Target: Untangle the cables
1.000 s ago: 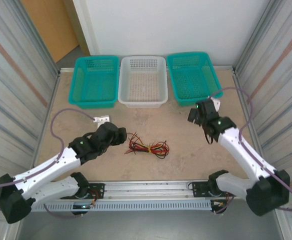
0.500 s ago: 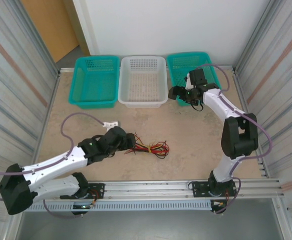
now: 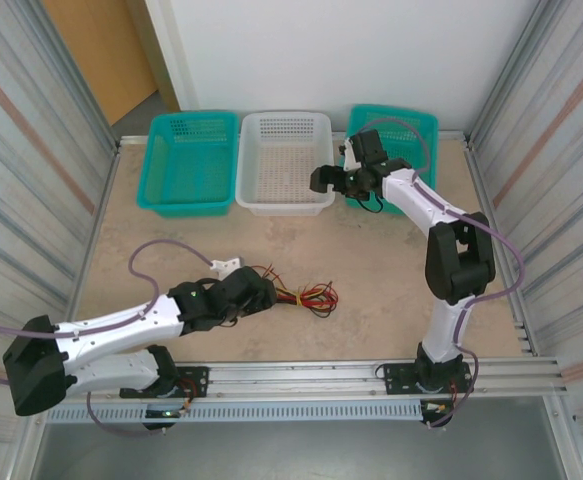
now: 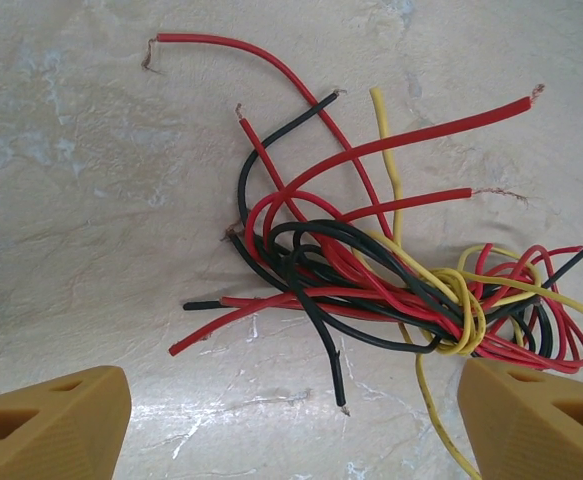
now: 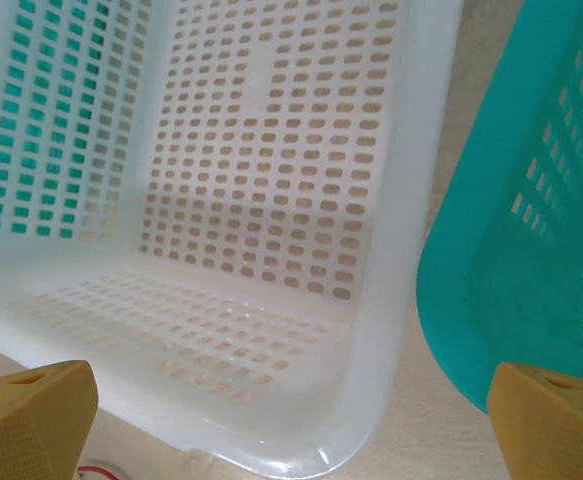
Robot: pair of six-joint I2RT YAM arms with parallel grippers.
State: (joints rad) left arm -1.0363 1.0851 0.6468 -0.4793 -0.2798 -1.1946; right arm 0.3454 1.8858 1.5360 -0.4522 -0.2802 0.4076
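The cables (image 3: 304, 295) lie as one tangled bunch of red, black and yellow wires on the table's near middle. In the left wrist view the cables (image 4: 391, 285) spread just ahead of my left gripper (image 4: 291, 430). It is open, one finger (image 4: 46, 425) on each side, and a loose black end reaches down between them. From above, the left gripper (image 3: 264, 296) hangs at the bunch's left end. My right gripper (image 3: 319, 180) is open at the back, over the white basket's (image 5: 271, 200) near right corner, holding nothing.
Three baskets line the back edge: a teal basket (image 3: 189, 160) on the left, the white basket (image 3: 286, 165) in the middle, and a teal basket (image 3: 411, 128) partly under the right arm. Metal walls close both sides. A rail runs along the near edge.
The right arm swung from the right side up and leftward, past the right teal basket to the white basket's corner. The left gripper slid rightward and nearer, up to the cable bunch.
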